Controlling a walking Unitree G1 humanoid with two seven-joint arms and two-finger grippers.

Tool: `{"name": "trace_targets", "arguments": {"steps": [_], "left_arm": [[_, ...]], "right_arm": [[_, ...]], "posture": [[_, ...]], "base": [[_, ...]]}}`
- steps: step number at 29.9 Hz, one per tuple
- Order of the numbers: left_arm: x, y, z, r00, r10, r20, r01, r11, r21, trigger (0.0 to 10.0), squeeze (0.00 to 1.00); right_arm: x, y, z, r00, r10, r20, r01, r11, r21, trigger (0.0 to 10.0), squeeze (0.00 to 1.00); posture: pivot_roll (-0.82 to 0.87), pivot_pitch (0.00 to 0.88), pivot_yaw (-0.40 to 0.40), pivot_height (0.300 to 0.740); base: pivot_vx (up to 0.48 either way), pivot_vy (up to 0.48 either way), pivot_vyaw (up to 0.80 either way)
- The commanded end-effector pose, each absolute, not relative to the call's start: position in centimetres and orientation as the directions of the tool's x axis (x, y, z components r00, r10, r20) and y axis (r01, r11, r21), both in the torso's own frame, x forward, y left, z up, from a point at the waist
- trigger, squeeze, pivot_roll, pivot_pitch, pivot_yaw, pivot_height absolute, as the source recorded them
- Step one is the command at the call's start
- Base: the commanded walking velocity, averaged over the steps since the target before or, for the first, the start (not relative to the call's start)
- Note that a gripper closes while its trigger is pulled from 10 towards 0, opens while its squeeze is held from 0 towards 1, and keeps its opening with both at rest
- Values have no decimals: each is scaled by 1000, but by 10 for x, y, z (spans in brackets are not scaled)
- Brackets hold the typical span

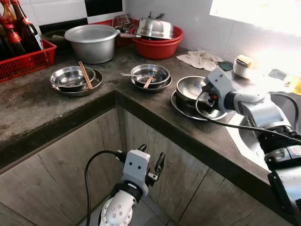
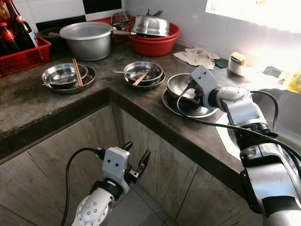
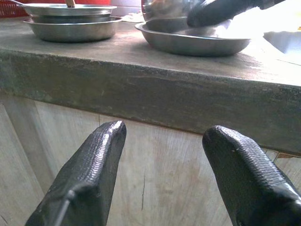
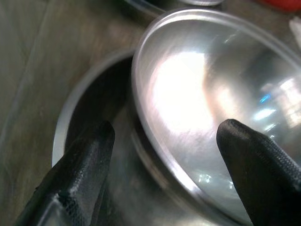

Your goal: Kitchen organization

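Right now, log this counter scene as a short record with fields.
surface: dark stone counter above wooden cabinet fronts
right gripper: open, straddling the rim of the steel bowl that sits in a steel plate
left gripper: open, below the counter edge, holding nothing
middle dishes: stacked steel bowls with a utensil inside
left dishes: steel bowl on plate, chopsticks across
back: grey pot, red basin, red crate of bottles

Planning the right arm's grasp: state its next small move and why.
Probably ease the right gripper forward and close on the bowl's near rim. Its fingers are open, one outside over the plate, one over the inside of the bowl, not yet pinching. The left gripper hangs open below the counter.
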State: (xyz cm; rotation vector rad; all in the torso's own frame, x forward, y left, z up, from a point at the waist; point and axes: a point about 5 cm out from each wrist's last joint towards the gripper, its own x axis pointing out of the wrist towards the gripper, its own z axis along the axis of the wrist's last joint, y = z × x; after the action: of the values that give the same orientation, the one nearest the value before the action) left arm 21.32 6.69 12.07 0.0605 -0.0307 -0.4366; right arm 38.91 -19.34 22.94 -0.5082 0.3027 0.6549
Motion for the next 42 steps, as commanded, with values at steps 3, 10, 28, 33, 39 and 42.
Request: {"name": "trace_targets", "arguments": {"steps": [3, 10, 28, 33, 39, 42], "left_arm": [[213, 64, 123, 902, -430, 22, 428, 902, 58, 10000, 0], [214, 65, 124, 909, -416, 24, 414, 908, 58, 10000, 0], [213, 65, 126, 916, -400, 32, 398, 916, 51, 10000, 0], [214, 66, 126, 919, -393, 31, 392, 919, 54, 10000, 0], [215, 66, 126, 918, -394, 32, 392, 918, 56, 10000, 0], [217, 66, 126, 918, -396, 35, 393, 918, 59, 10000, 0]], "right_arm": [[392, -193, 243, 718, 516, -467, -692, 601, -400, 10000, 0], [401, -183, 246, 713, 456, -533, -698, 535, -476, 10000, 0], [411, -163, 240, 708, 375, -599, -706, 415, -574, 0, 0], [413, -159, 245, 737, 406, -541, -676, 436, -594, 0, 0], [412, -158, 243, 733, 427, -529, -680, 435, -590, 0, 0], [412, -158, 244, 748, 448, -489, -662, 454, -597, 0, 0]], "posture": [[192, 35, -91, 740], [192, 48, -100, 740], [194, 61, -108, 740], [192, 61, -106, 740], [191, 57, -100, 740], [193, 52, -98, 740]], "base": [[0, 0, 0], [0, 0, 0], [0, 0, 0], [0, 0, 0], [0, 0, 0], [0, 0, 0]]}}
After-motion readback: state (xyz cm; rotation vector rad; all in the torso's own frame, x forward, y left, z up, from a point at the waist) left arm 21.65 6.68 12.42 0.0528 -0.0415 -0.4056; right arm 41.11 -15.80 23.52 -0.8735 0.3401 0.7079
